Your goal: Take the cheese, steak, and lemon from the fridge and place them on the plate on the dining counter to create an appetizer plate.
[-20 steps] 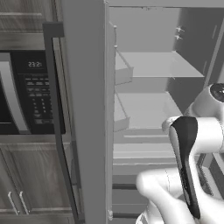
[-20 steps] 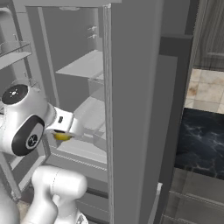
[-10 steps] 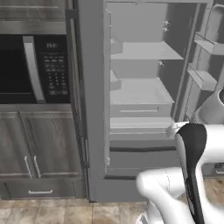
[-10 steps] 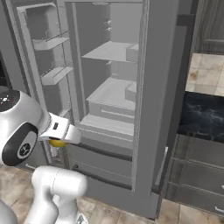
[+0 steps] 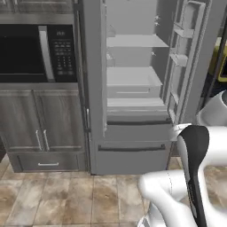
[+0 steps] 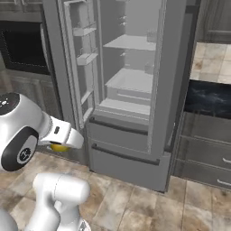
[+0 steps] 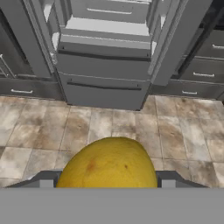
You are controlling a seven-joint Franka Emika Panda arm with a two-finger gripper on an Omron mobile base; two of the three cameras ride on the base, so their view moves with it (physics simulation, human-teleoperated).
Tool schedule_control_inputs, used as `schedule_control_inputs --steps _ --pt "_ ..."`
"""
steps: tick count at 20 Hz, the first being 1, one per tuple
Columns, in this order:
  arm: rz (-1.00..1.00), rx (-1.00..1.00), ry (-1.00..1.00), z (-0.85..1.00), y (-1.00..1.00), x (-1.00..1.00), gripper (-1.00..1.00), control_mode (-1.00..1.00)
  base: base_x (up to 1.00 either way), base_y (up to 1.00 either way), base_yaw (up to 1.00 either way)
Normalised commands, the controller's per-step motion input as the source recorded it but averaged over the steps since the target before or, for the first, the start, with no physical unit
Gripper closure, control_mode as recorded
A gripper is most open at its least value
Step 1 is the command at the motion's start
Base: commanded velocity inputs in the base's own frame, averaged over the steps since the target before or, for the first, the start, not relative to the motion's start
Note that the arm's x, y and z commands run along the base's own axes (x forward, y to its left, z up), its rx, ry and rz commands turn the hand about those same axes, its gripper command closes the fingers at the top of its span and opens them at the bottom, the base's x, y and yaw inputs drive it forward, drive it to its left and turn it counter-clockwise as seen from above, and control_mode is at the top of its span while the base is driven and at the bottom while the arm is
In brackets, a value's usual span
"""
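Observation:
My gripper (image 7: 107, 180) is shut on the lemon (image 7: 109, 164), a round yellow fruit that bulges between the two fingertips at the bottom of the hand view. In the right base view the lemon (image 6: 59, 147) peeks out yellow under the white hand, low over the tiled floor. The grey fridge (image 5: 133, 133) stands a good way ahead with both upper doors open, showing pale shelves. It also appears as the fridge (image 6: 128, 144) and the fridge (image 7: 105, 92). The cheese, the steak, the plate and the dining counter are out of view.
A black microwave (image 5: 37, 48) sits in grey cabinets (image 5: 44, 128) left of the fridge. A black marble-look countertop (image 6: 210, 97) over grey drawers lies to its right. Beige tiled floor (image 7: 109, 122) stretches between me and the fridge. The open door bins (image 5: 184, 57) jut outward.
The whole picture has shifted: the base has backed away from the fridge, which now looks smaller with floor showing in front. The lemon stays in the gripper.

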Motion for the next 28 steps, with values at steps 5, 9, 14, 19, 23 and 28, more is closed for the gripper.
schedule_control_inputs --steps 5,9,14,19,23,28 --pt "0.0 0.0 0.0 0.0 0.0 0.0 1.0 1.0 -1.0 -0.33 -0.07" --pt "0.0 0.0 0.0 0.0 0.0 0.0 1.0 1.0 -1.0 -0.29 -0.26" --pt "0.0 0.0 0.0 0.0 0.0 0.0 1.0 1.0 -1.0 -0.33 -0.36" --pt "0.0 0.0 0.0 0.0 0.0 0.0 1.0 1.0 -1.0 -0.15 -0.31" --pt "0.0 0.0 0.0 0.0 0.0 0.0 1.0 1.0 -1.0 0.0 -0.21" --pt "0.0 0.0 0.0 0.0 0.0 0.0 1.0 1.0 -1.0 0.0 -0.13"
